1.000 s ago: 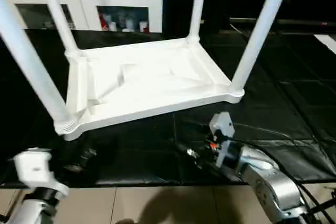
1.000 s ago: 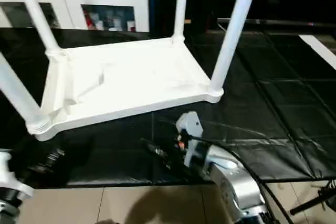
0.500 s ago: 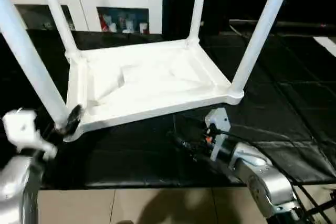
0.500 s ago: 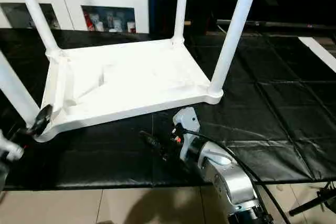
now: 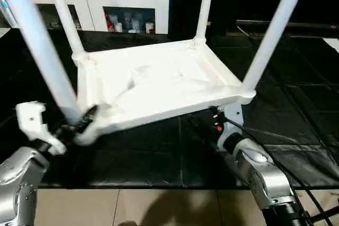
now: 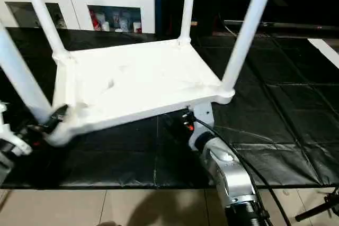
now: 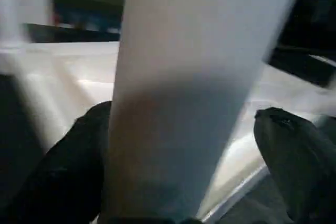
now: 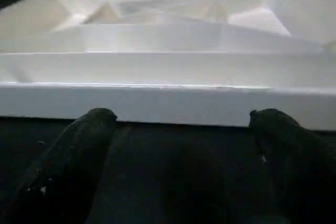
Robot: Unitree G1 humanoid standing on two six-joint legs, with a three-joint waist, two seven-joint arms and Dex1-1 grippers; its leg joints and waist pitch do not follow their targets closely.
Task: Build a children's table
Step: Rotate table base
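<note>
The all-white plastic children's table point(image 5: 159, 86) lies upside down on the black quilted floor mat point(image 5: 296, 104), ribbed underside facing up. All four long tapered white tubular legs stand in the round corner sockets and rise out of frame. The near long edge appears lifted slightly off the mat, though this is not certain.

**Left gripper** point(image 7: 189, 166): the two black fingers point(image 7: 68, 166) stand wide apart, one on each side of the near-left leg point(image 5: 45, 59), just above its socket. The leg sits between them; contact on either side cannot be confirmed, so no firm hold is established.

**Right gripper** point(image 8: 184, 145): the black fingers point(image 8: 79, 140) are spread wide and empty. The near long rim of the top point(image 8: 168, 103) lies just beyond the fingertips, apart from them.

**Hazards from this position**

- Closing the left fingers off-centre on the tapered, smooth leg is likely to let it slide out, or to lever it sideways and loosen it in the socket.
- Pushing the right fingers forward without getting under the rim is likely to shove the table across the mat rather than lift it.
- Lifting with one arm ahead of the other can twist the top and tip it toward the white glass-door cabinet point(image 5: 106, 9) beyond the far edge.
- The black cable point(image 6: 249, 168) along the right forearm lies close to the near-right corner socket point(image 6: 225, 96) and could snag it.
</note>
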